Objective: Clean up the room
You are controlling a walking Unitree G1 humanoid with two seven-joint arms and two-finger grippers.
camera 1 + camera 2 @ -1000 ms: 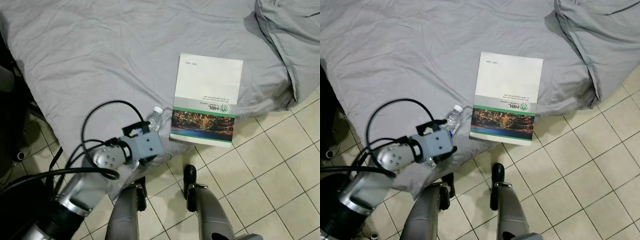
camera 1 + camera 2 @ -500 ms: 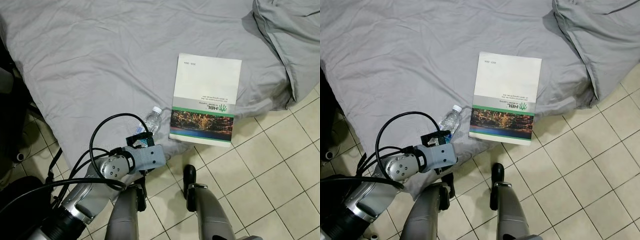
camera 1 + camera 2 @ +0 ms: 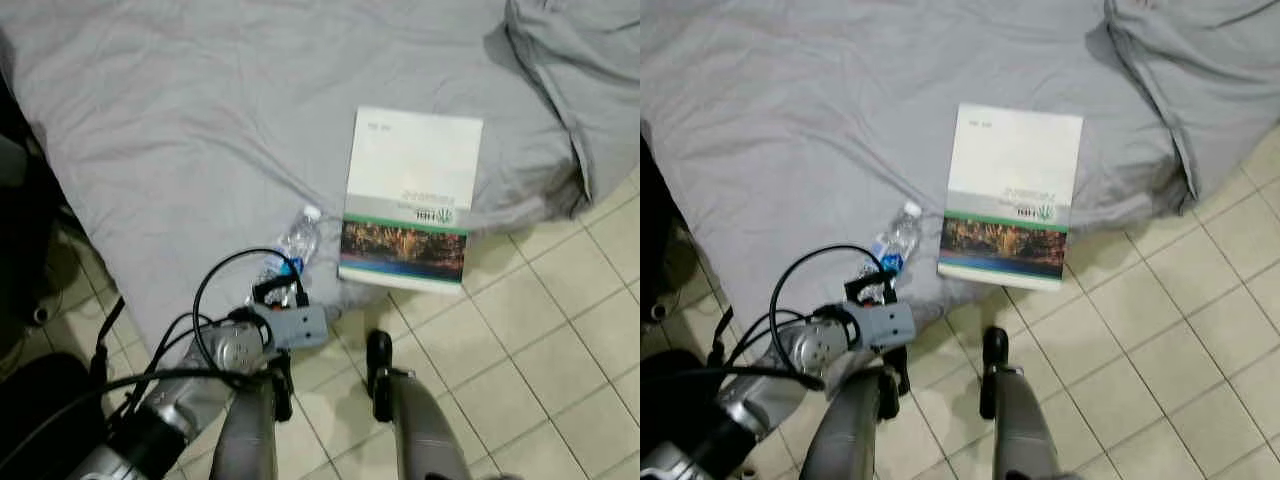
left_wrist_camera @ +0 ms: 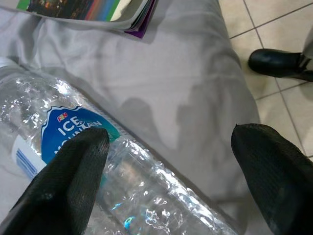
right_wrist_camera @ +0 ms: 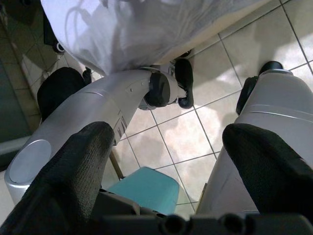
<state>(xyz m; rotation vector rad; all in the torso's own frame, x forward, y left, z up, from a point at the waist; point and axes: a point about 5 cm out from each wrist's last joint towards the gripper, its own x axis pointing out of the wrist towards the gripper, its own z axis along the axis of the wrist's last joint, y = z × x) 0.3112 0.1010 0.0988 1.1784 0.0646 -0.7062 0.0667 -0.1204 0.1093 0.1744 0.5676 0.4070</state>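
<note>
The robot's left arm is drawing back and sinking toward its legs, uncovering more of the water bottle [image 3: 291, 248] lying on the grey bedsheet [image 3: 200, 120]; the left gripper [image 4: 166, 171], fingers spread, is now hovering just over the bottle's near end.

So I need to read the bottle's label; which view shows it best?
The left wrist view: the water bottle lies close between the open left gripper, its blue label legible. Both eye views show it small and blurred on the grey bedsheet.
</note>
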